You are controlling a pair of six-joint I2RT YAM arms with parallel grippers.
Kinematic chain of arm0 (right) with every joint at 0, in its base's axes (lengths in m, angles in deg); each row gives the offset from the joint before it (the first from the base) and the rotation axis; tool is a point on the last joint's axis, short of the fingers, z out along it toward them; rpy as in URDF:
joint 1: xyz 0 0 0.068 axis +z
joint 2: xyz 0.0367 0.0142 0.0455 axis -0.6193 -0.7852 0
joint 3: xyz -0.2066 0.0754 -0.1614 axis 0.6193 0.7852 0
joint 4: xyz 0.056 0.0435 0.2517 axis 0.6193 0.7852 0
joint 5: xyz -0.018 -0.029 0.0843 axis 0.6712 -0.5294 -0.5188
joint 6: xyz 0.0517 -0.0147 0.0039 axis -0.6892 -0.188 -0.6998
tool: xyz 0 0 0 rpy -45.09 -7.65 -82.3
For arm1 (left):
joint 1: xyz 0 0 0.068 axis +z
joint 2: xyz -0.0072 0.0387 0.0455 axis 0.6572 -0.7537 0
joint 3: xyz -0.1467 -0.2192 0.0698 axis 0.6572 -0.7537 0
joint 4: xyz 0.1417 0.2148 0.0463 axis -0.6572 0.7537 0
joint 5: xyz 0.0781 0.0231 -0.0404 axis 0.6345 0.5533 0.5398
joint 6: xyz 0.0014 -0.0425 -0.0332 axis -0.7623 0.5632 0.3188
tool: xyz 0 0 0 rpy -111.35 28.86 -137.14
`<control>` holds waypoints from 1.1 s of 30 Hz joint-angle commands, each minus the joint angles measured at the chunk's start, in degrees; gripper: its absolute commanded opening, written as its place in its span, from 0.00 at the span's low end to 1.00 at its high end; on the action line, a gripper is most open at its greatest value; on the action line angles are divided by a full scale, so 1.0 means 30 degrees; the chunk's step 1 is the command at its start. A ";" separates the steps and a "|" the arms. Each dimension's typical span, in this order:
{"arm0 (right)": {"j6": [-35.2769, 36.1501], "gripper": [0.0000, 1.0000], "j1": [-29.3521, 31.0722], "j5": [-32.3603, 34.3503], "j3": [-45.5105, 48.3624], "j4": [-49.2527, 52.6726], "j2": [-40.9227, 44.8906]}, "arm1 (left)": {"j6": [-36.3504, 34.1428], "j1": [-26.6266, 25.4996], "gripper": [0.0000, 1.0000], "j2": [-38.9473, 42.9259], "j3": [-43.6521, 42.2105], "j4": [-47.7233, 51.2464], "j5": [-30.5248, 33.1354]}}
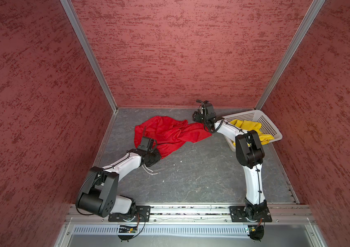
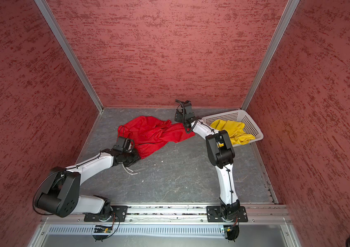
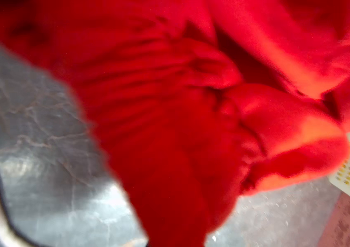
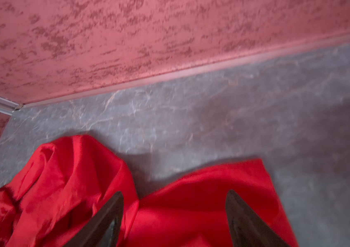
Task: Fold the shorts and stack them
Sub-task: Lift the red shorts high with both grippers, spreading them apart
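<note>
The plain red thin-fabric shorts [image 1: 165, 134] lie crumpled and unfolded on the grey marbled worktop [image 1: 191, 177], toward its far side in both top views. The bright yellow thin-fabric shorts [image 1: 253, 128] lie bunched inside the white perforated plastic basket [image 1: 269, 126], which stands at the far right corner of the worktop, just beside the right end of the red shorts. The left jaws sit at the near left edge of the red shorts and are clenched on the red fabric. The wrist hides them in both top views. The blurred left wrist view shows the cloth gathered close to the lens. The right jaws are released. Their two dark fingertips [image 4: 116, 205] stand apart above the far right end of the red shorts [image 4: 202, 203]. Whether they touch the cloth cannot be told.
</note>
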 commanded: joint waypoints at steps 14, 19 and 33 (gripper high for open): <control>0.0977 0.76 0.1209 0.0937 0.6928 -0.1284 1.0891 | -0.1774 0.0011 0.00 0.1130 1.6059 0.6021 -0.4556; 0.0216 0.77 0.3106 0.2015 1.1574 -0.1292 1.5255 | -0.1213 0.0019 0.00 0.1056 1.8079 0.5969 -0.5255; -0.0925 0.93 0.7304 0.5105 2.1206 -0.2111 1.8297 | -0.1383 0.1422 0.00 0.2813 1.7417 0.8135 -0.4465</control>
